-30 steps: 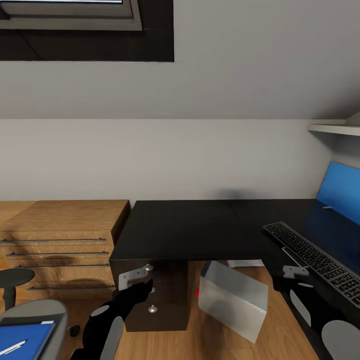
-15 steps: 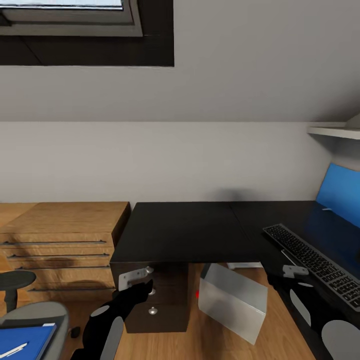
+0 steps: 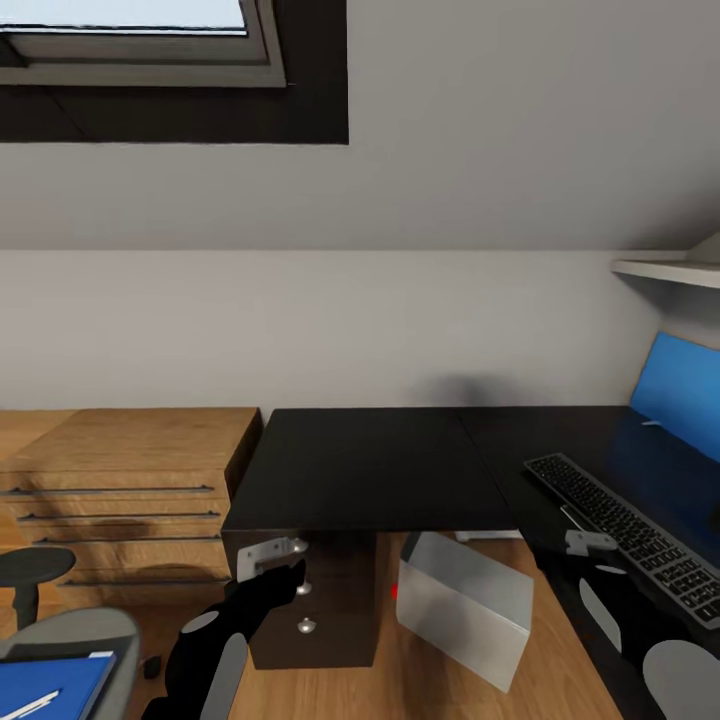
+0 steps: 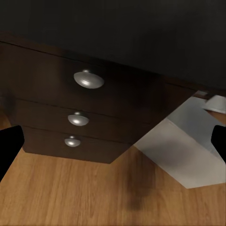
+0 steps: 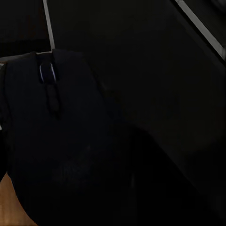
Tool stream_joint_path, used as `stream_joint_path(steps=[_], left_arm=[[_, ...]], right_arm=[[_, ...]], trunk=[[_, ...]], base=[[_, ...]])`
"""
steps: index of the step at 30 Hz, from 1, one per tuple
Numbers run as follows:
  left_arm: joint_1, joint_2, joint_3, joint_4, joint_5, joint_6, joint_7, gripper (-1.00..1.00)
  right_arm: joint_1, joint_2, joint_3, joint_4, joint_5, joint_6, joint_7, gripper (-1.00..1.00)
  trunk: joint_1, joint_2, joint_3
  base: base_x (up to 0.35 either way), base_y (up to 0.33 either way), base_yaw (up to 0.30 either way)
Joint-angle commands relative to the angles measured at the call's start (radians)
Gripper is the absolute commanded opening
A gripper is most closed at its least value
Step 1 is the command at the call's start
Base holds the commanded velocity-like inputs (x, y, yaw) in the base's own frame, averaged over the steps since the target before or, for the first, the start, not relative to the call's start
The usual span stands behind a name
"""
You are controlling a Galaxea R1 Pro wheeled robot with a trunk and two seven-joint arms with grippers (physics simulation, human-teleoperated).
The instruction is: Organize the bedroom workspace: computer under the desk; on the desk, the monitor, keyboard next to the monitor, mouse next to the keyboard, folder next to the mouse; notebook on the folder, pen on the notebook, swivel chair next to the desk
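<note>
The mouse [image 5: 56,136] looms large and dark in the right wrist view, scroll wheel visible, at the black worktop's edge, partly over the floor; whether the right claw [image 3: 590,543] pinches it I cannot tell. The head view adds the keyboard [image 3: 630,530] on the worktop's right wing, just right of that claw. The pale computer [image 3: 465,605] stands tilted on the floor under the worktop, beside the black drawers [image 4: 80,117] whose three round knobs the left wrist view shows close. The left claw [image 3: 270,555] hangs before those drawers, fingers spread. At near left, the folder [image 3: 50,685] lies on the swivel chair [image 3: 70,635], the pen [image 3: 25,705] on it.
</note>
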Motion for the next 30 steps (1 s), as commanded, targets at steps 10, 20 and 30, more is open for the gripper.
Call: stream_joint_path(steps=[10,20,30], left_arm=[[-0.001,0.000,-0.001,-0.001,0.011,0.003,0.009,1.00],[-0.001,0.000,0.001,-0.003,0.009,0.002,0.010,1.00],[-0.001,0.000,0.002,-0.006,0.008,0.000,0.010,1.00]], right_arm=[[0.000,0.001,0.004,-0.003,-0.013,0.004,-0.002,-1.00],[0.000,0.060,0.004,-0.006,-0.012,-0.073,-0.003,-1.00],[0.000,0.075,0.005,-0.006,-0.011,-0.099,-0.005,-1.00]], trunk=[[-0.038,0.069,0.030],[-0.077,0.139,0.062],[-0.115,0.209,0.093]], base=[[0.000,0.000,0.000],[0.000,0.000,0.001],[0.000,0.000,0.209]])
